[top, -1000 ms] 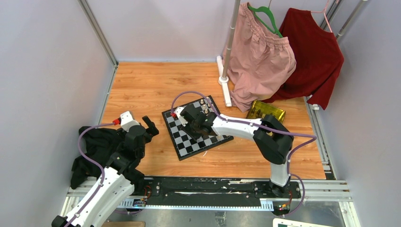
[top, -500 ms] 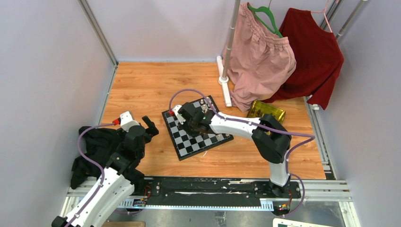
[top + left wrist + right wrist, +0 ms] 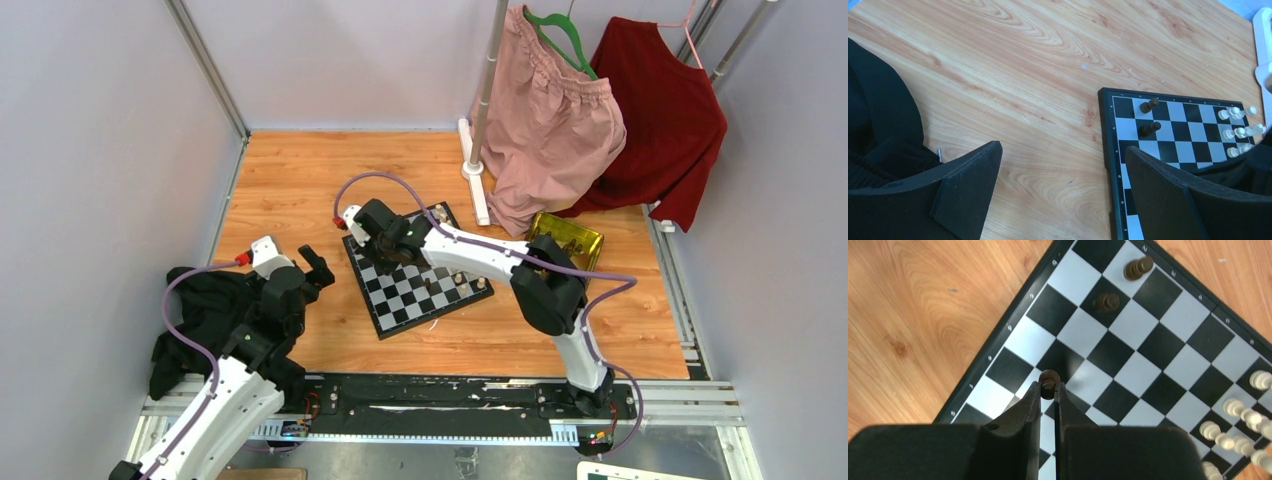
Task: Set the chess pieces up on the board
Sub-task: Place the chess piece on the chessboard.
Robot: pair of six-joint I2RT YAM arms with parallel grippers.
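- A tiny dark chess piece (image 3: 1049, 377) sits pinched between the nearly closed fingers of the right gripper (image 3: 1048, 388), over the board (image 3: 1143, 374) near its edge.
- Three more dark pieces (image 3: 1106, 302) stand on the board, with cream pieces (image 3: 1233, 407) at the opposite corner.
- The board lies on a wooden table (image 3: 1023, 75).
- The left gripper (image 3: 1063, 152) hangs wide apart and empty beside a black cloth (image 3: 878, 115).

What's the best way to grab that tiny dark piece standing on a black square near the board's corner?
By its round head, from straight above, like the held piece. The dark piece stands upright and narrow, and another dark piece stands on the square right beside it, leaving little room on that side.
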